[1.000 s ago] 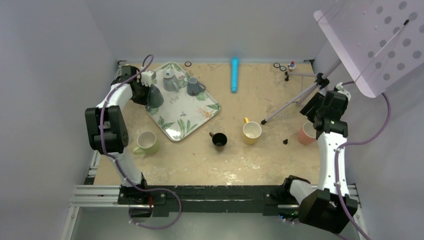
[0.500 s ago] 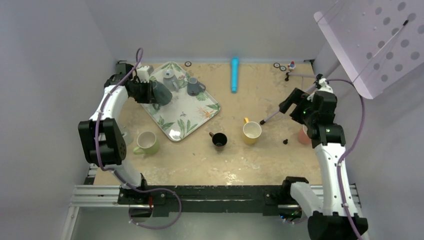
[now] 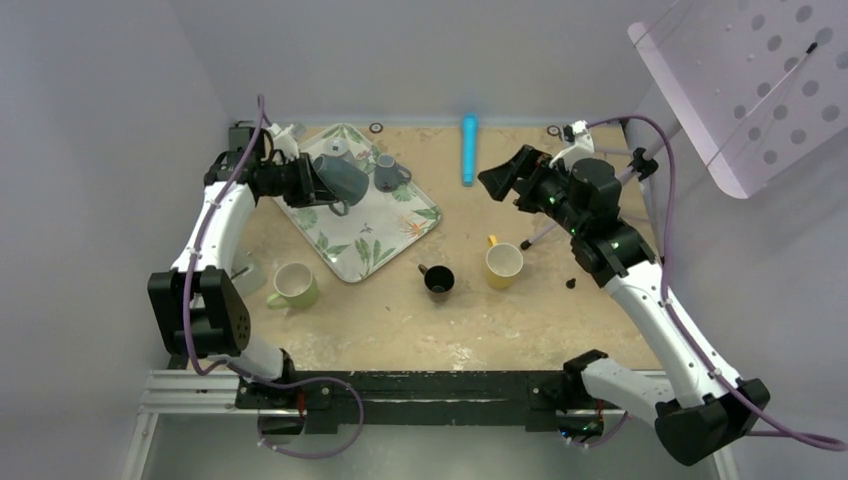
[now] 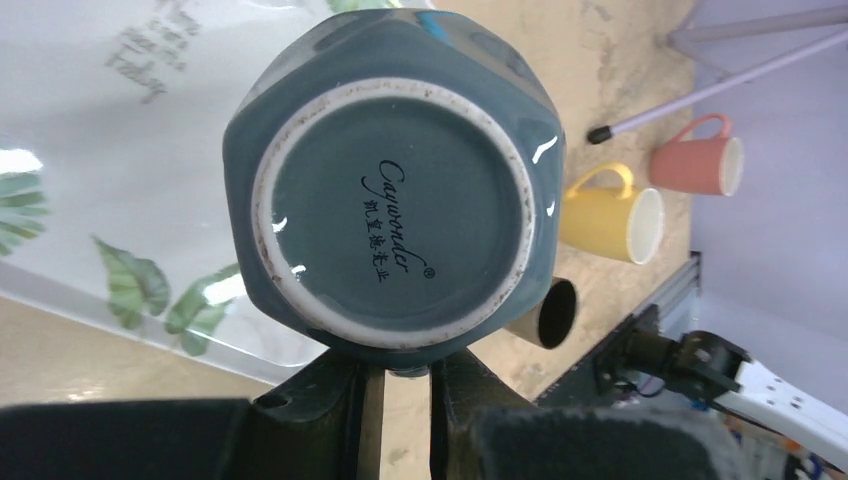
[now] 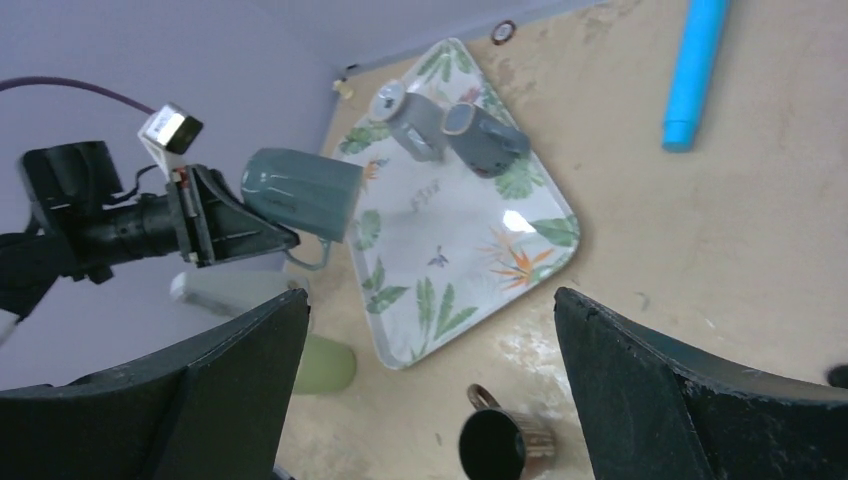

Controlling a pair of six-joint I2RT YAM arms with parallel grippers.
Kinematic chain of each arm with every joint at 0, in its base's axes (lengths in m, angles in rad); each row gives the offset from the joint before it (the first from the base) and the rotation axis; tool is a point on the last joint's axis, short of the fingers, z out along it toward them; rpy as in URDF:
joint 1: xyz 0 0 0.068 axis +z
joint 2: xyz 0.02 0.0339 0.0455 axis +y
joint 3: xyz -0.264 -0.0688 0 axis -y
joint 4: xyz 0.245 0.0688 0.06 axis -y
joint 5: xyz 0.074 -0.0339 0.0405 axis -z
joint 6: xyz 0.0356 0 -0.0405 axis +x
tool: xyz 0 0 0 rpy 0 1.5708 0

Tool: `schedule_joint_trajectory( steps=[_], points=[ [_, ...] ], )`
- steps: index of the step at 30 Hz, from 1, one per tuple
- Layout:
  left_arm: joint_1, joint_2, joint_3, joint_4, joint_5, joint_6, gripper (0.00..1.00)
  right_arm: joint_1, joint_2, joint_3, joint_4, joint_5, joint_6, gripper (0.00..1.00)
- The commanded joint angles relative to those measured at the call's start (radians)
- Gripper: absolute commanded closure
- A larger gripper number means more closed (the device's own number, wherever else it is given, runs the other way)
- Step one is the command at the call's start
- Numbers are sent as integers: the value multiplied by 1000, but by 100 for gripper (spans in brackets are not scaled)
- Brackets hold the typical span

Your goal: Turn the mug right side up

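L gripper point(image 3: 308, 182) clamped on mug point(image 3: 345, 177), held sideways in air over tray point(image 3: 400, 225). R gripper point(image 3: 505, 178) jaws wide apart, empty, above table point(image 3: 450, 330).

The left gripper point(image 3: 303, 181) has lifted the teal mug point(image 3: 341, 178) off the tray point(image 3: 395, 228), and the mug now hangs ahead of its fingers, tipped on its side. The right gripper point(image 3: 503, 178) has swung away from the pink mug point(image 4: 700, 165) toward the tray, jaws now spread wider.
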Motion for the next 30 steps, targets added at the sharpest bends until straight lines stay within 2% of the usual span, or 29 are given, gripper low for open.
schedule_joint_trajectory(
  steps=[1,3,4,6,11,14,17,20,25,30],
  points=[
    [-10,-93,22,90,166,-122,100,75,82,9,219,-92,96,3],
    [-14,-107,45,89,198,-160,100,136,153,18,331,-133,130,3],
    [-17,-129,61,93,228,-204,100,180,248,43,457,-190,178,3],
    [-19,-151,63,106,251,-245,100,215,326,90,520,-229,200,3],
    [-54,-203,43,160,294,-341,100,271,480,200,645,-324,263,4],
    [-71,-221,20,223,319,-415,100,278,546,240,652,-344,313,10],
    [-71,-224,39,226,321,-428,100,278,559,226,670,-335,350,11],
    [-107,-223,31,214,330,-431,100,278,565,210,762,-360,385,13],
    [-155,-218,-37,290,362,-501,100,278,598,227,918,-420,435,25],
    [-177,-212,-28,328,355,-510,100,277,643,250,1021,-476,490,39]
  ],
)
